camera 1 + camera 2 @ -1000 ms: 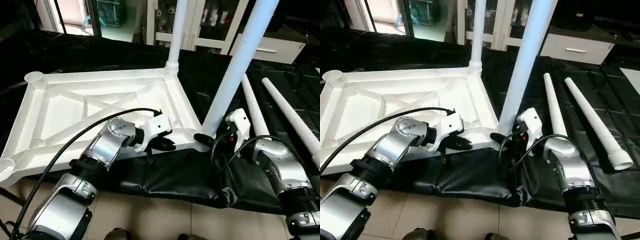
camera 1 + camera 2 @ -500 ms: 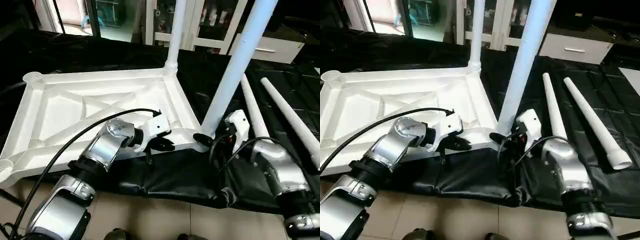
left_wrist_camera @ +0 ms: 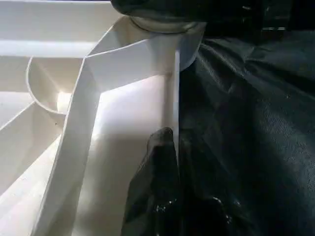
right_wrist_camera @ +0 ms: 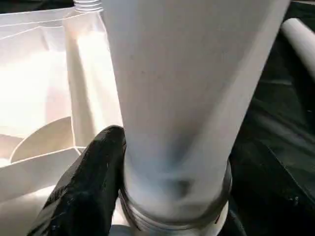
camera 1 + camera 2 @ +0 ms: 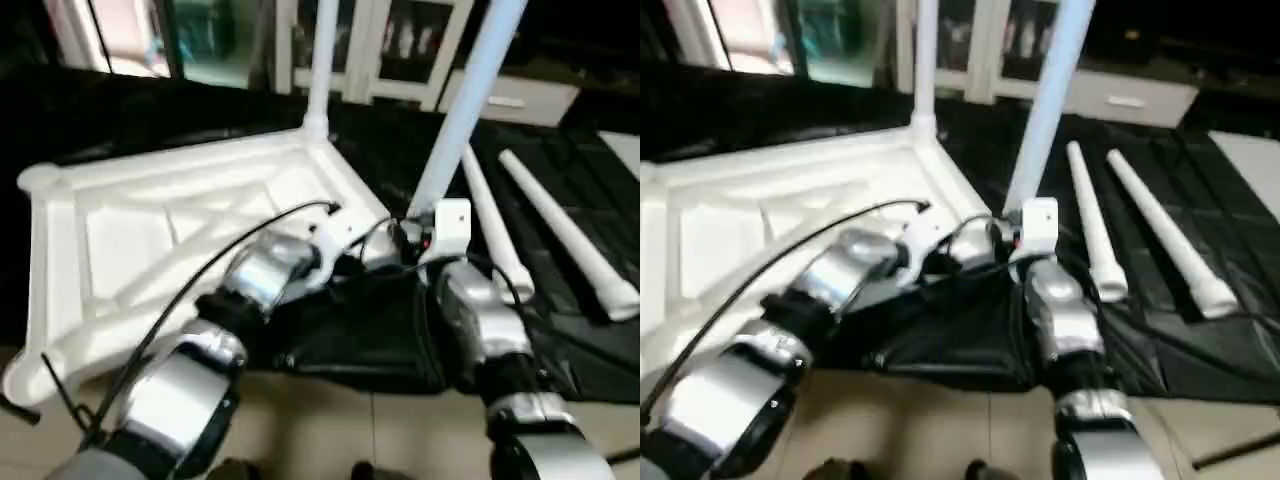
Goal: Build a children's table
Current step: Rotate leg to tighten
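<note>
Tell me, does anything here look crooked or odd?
Yes. The near leg, in the corner socket by the right gripper, leans away from the far leg, which stands straight. It looks not fully seated.

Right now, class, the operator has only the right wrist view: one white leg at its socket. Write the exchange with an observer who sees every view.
Operator: How many legs are standing?
Observer: Two. The near leg you see, plus a far leg upright at the top's far corner.
Operator: And the rest?
Observer: Two loose legs lie side by side on the black sheet, on the robot's right.
Operator: Where are the left fingers?
Observer: Shut, lying against the top's rim close to the near leg's socket.
</note>
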